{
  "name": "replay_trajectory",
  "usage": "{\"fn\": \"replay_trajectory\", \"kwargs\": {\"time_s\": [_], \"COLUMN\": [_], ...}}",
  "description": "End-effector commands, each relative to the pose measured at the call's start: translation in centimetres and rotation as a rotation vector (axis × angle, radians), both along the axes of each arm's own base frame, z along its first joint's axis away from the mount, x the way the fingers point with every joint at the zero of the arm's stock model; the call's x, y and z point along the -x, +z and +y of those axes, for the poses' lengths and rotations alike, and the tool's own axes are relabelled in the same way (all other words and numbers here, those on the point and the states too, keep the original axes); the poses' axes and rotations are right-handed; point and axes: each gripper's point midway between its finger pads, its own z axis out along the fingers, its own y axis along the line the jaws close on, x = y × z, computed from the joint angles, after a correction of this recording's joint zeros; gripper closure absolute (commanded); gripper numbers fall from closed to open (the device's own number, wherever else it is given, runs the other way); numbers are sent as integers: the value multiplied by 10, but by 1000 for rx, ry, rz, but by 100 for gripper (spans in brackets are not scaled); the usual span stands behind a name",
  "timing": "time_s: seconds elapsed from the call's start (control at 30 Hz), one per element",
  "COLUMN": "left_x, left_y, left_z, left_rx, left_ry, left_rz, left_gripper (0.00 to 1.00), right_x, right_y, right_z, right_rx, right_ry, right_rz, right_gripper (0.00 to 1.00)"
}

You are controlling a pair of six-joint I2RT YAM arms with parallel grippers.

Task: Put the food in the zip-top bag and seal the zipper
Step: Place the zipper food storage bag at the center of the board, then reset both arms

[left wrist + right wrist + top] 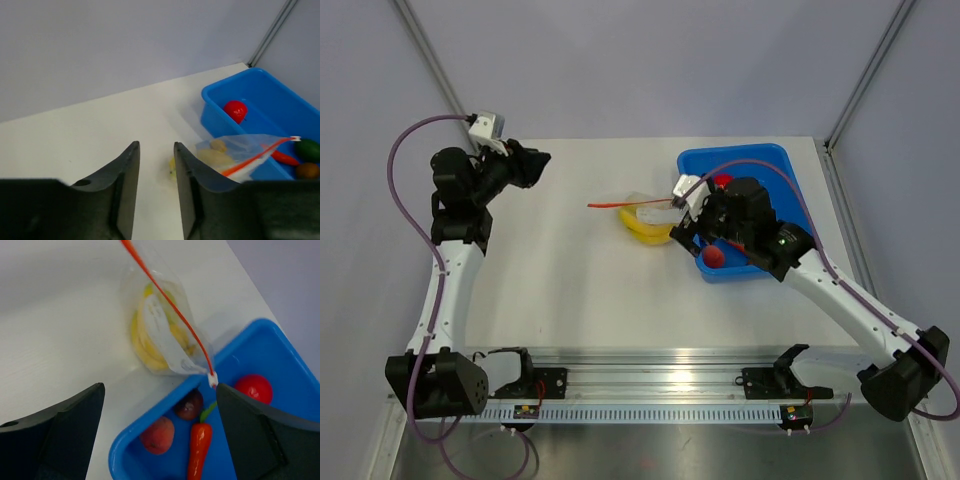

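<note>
The yellow banana (645,230) lies inside the clear zip-top bag (650,215) on the white table beside the blue bin's left wall. It shows through the plastic in the right wrist view (150,342). The orange-red zipper (170,307) runs along the bag's top, its white slider (212,380) at the end over the bin's rim. My right gripper (160,405) is open and empty, above the bin's corner, just clear of the bag. My left gripper (156,150) is open and empty, high at the far left, the bag (240,157) to its right.
The blue bin (790,170) at the back right holds a red tomato (254,388), a red chili pepper, a dark plum (188,405) and a reddish peach (157,435). Frame posts stand at the table's back corners.
</note>
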Motion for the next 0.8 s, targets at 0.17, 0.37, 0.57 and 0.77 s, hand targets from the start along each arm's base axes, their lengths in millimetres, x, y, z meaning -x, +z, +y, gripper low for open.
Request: {"fn": "replay_trajectory", "kwargs": {"time_s": [0.17, 0.37, 0.57, 0.77], "left_x": [53, 82, 107, 116], "left_y": [-14, -50, -77, -87], "left_z": [-1, 10, 17, 19], "left_rx": [35, 3, -3, -11], "left_ry": [106, 178, 220, 232], "left_rz": [120, 244, 304, 315], "left_gripper": [25, 16, 10, 9], "right_x": [-69, -58, -44, -34], "right_y": [44, 29, 10, -6], "right_z": [-122, -160, -166, -177], "right_rx": [-236, -473, -558, -540], "right_ry": [-1039, -1284, -1346, -1397], "right_rz": [45, 156, 202, 199], "right_gripper": [1, 1, 1, 1]}}
